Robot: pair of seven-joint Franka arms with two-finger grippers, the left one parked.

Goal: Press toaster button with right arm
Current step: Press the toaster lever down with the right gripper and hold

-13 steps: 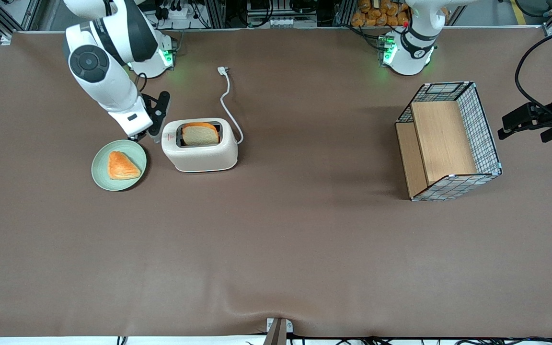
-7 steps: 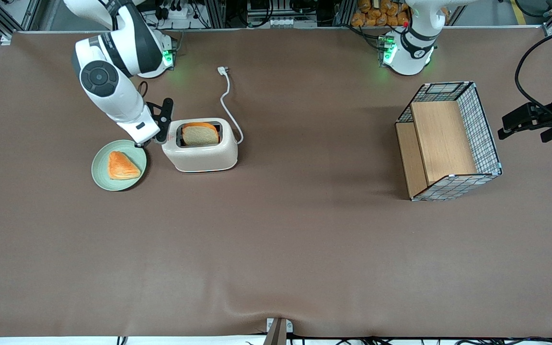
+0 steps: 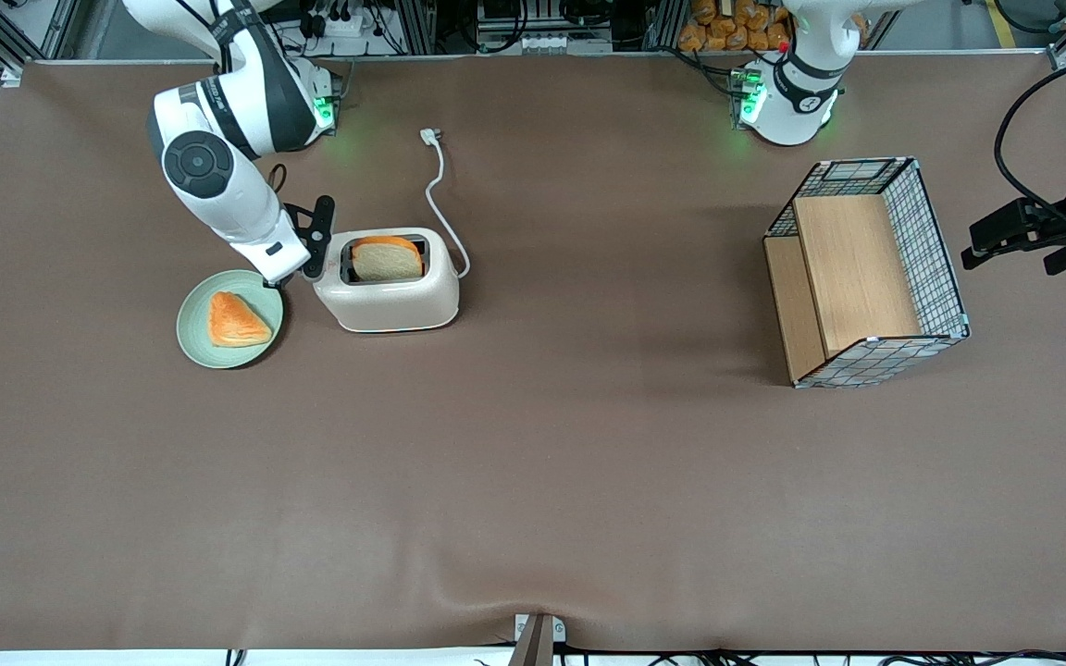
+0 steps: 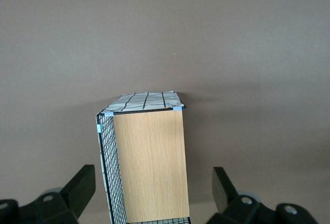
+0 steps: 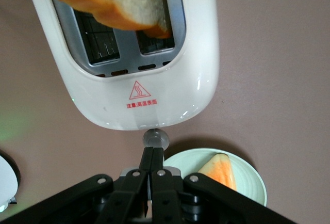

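Brown matte cloth-covered bench [image 3: 533, 481], a few soft wrinkles near the front-camera edge.

Black wire-mesh basket with light wood panels [image 3: 866, 273] lies tipped on its side toward the parked arm's end. In the left wrist view the same basket [image 4: 147, 162] shows a wood-grain face and a grid end.

White jointed right arm with dark round joint caps [image 3: 218, 176] reaches down at the working arm's end of the bench.

Cream-white glossy two-slot toaster with rounded corners [image 3: 387, 282] sits on the bench at the working arm's end. Its long axis runs along the bench length. The narrow lever end faces the working arm's end; the cord end faces the parked arm's. Wrist view: smooth plastic toaster shell [image 5: 139, 95], red warning triangle on top, metal slot grilles.

Pale green round plate [image 3: 229, 319] sits just beside the toaster's lever end, nearer the front camera than the end effector. It carries an orange-crusted triangular pastry piece [image 3: 237, 320].

White bread slice with orange crust [image 3: 387, 259] stands upright in the slot nearer the front camera, well proud of the top.

Thin white cord with plug [image 3: 440, 185] trails from the toaster away from the front camera.

Black two-finger end effector [image 5: 153, 159]: fingers pinched together, no gap, holding nothing. Tips touch the small grey rounded lever tab [image 5: 155, 139] protruding from the narrow end face.
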